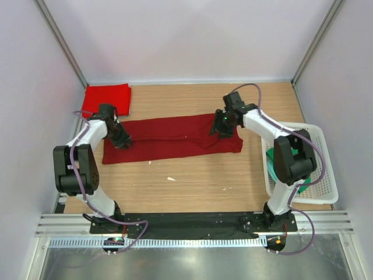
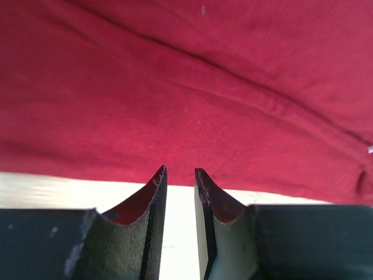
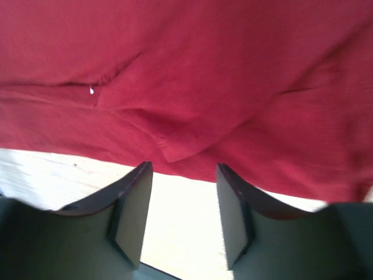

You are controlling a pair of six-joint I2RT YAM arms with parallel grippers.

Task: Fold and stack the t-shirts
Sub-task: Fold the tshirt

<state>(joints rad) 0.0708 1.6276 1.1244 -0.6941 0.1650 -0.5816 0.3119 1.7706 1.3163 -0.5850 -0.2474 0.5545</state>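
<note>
A dark maroon t-shirt (image 1: pixel 169 138) lies on the wooden table, folded into a long strip running left to right. My left gripper (image 1: pixel 123 141) hovers over its left end. In the left wrist view the gripper (image 2: pixel 179 170) is open by a narrow gap with nothing between the fingers, at the cloth's (image 2: pixel 204 87) edge. My right gripper (image 1: pixel 217 130) is over the strip's right part. In the right wrist view the gripper (image 3: pixel 183 166) is open and empty, at the edge of the cloth (image 3: pixel 204 70). A brighter red t-shirt (image 1: pixel 106 99) lies folded at the back left.
A white basket (image 1: pixel 317 146) stands at the right edge behind my right arm, with a green t-shirt (image 1: pixel 271 158) and teal cloth (image 1: pixel 304 185) in it. Grey walls close the table on three sides. A small white scrap (image 1: pixel 171 178) lies on the wood.
</note>
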